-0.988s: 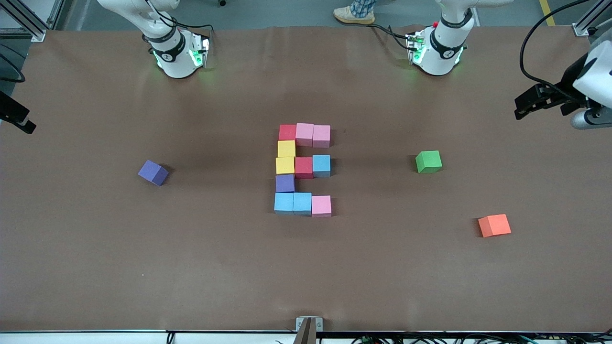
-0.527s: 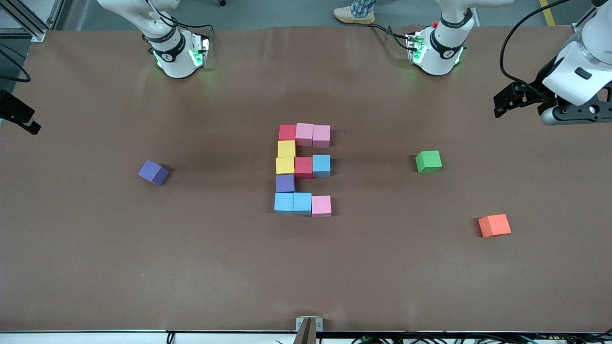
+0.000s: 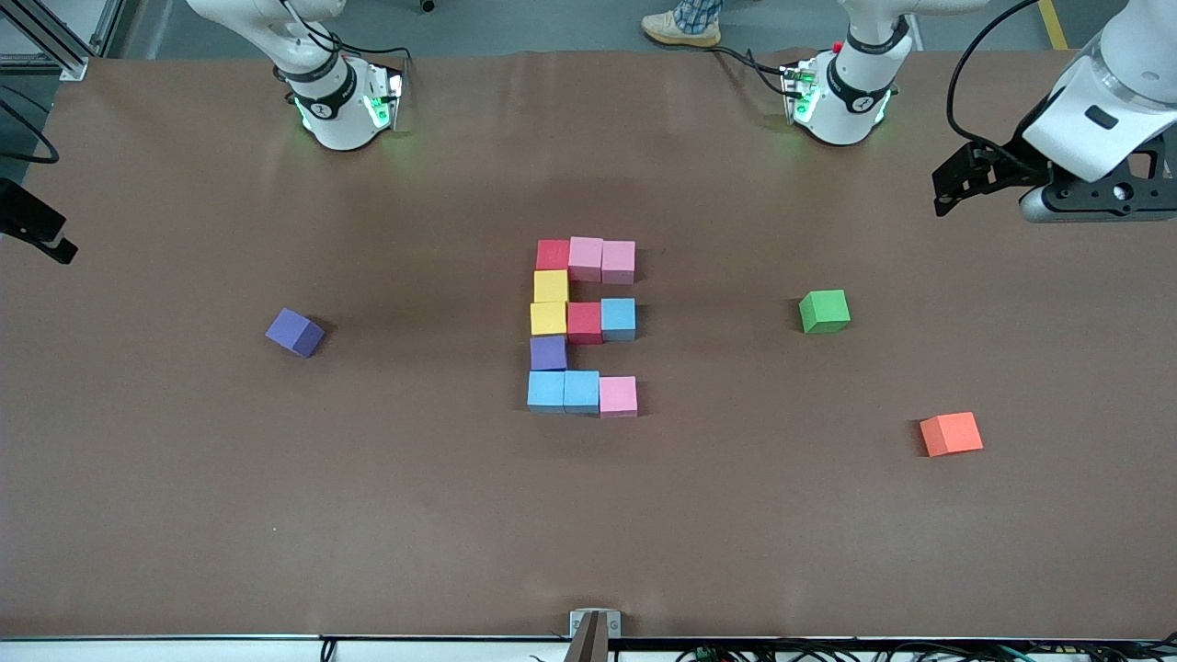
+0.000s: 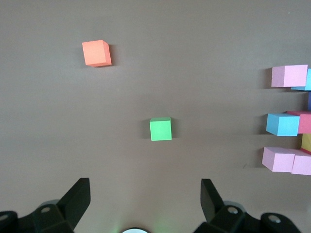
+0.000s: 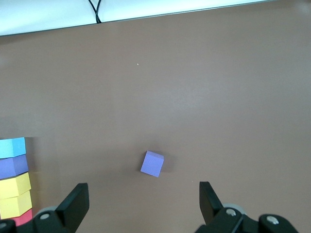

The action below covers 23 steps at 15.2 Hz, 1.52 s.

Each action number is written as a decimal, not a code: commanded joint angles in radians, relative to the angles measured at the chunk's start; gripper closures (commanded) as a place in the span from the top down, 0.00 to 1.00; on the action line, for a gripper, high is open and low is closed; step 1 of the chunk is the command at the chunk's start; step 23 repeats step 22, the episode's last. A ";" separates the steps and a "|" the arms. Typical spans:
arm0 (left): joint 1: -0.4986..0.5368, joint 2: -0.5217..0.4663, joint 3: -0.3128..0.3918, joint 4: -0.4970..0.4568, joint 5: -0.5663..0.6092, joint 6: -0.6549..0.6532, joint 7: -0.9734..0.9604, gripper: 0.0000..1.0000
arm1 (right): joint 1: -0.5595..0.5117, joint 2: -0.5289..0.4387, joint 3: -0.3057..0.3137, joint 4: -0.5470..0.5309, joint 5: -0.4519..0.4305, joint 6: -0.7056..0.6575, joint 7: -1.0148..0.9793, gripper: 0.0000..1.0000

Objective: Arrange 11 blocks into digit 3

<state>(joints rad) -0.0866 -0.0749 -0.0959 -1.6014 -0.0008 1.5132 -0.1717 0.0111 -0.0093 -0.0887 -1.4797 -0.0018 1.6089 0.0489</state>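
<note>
The digit 3 [image 3: 583, 324] lies in the middle of the table as a figure of touching cubes. One column of red [image 3: 553, 254], two yellow, purple [image 3: 548, 352] and light blue cubes stands at the right arm's side. Three short rows run from it toward the left arm's end and end in pink [image 3: 618, 261], light blue [image 3: 618, 318] and pink [image 3: 618, 396]. My left gripper [image 3: 944, 188] hangs open and empty over the table's left-arm end, also shown in the left wrist view [image 4: 146, 191]. My right gripper [image 3: 46, 237] is open and empty at the right arm's end [image 5: 143, 194].
A loose purple cube [image 3: 294, 332] lies tilted toward the right arm's end and shows in the right wrist view [image 5: 152, 163]. A green cube [image 3: 824, 311] [image 4: 160, 128] and an orange cube [image 3: 951, 433] [image 4: 96, 53] lie toward the left arm's end.
My left gripper has moved in from the table's end toward the middle, staying open. The right gripper and all cubes have stayed put.
</note>
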 commanded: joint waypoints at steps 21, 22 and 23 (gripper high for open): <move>0.010 -0.005 0.002 0.034 0.001 -0.007 0.015 1.00 | -0.006 0.012 0.001 0.009 -0.012 0.023 -0.001 1.00; 0.010 -0.005 0.002 0.034 -0.001 -0.007 0.014 1.00 | -0.005 0.012 0.001 0.007 -0.012 0.025 -0.001 1.00; 0.010 -0.005 0.002 0.034 -0.001 -0.007 0.014 1.00 | -0.005 0.012 0.001 0.007 -0.012 0.025 -0.001 1.00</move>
